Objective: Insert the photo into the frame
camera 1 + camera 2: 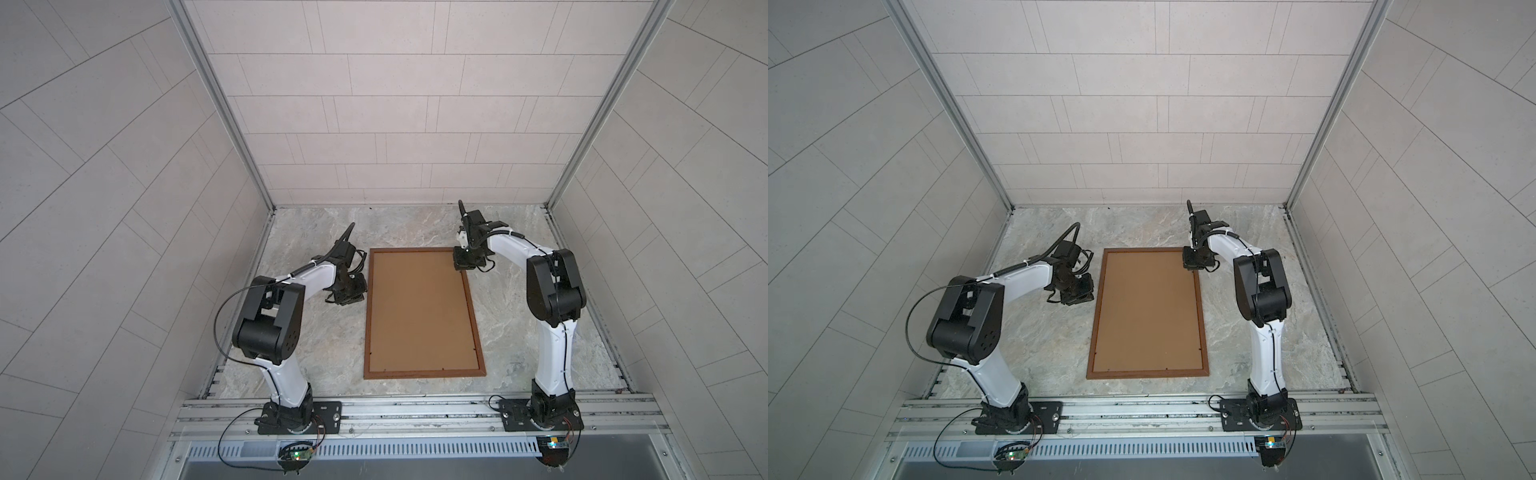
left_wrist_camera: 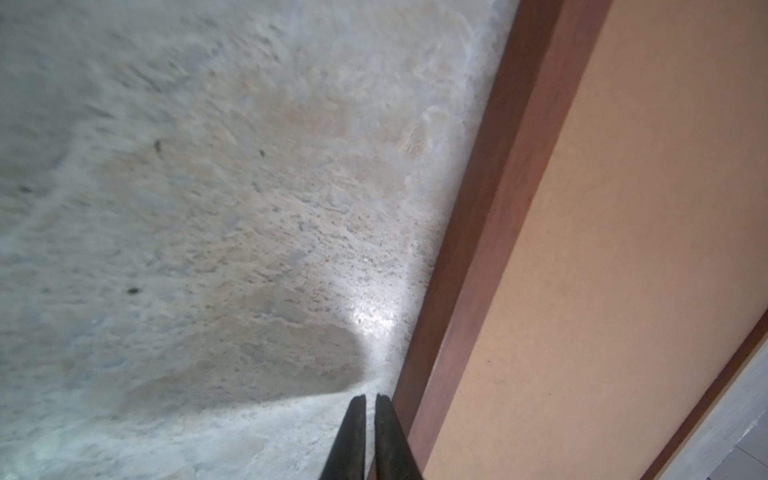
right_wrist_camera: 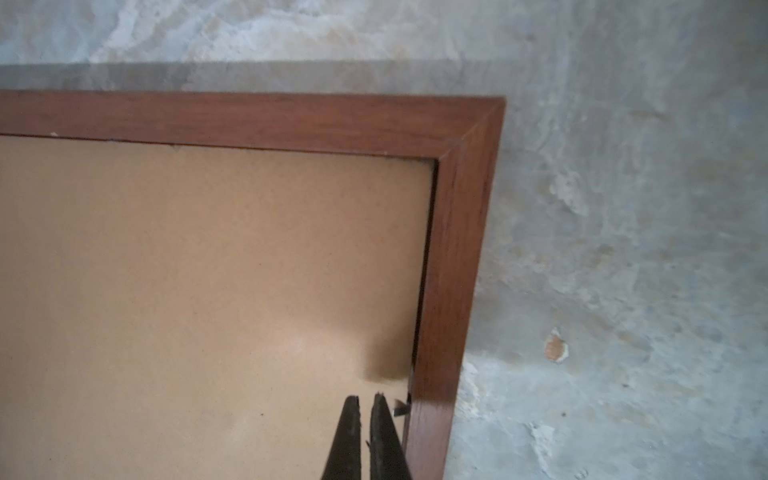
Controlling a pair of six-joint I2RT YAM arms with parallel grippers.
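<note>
Status: the frame [image 1: 424, 372] lies flat and back-up mid-table [image 1: 316, 332], long sides running near to far, slightly skewed. A brown backing board [image 1: 419, 307] fills it. The left gripper [image 2: 370, 401] is low over bare table just left of the frame's left rail, toward the far end. Its fingers are almost together with a thin slit and nothing between. The right gripper [image 3: 365, 401] is over the far-right corner, tips above the backing board just inside the right rail, beside a small metal tab [image 3: 399, 407]. Its fingers are almost together with a thin gap, pinching nothing. Can't tell if the tips touch.
</note>
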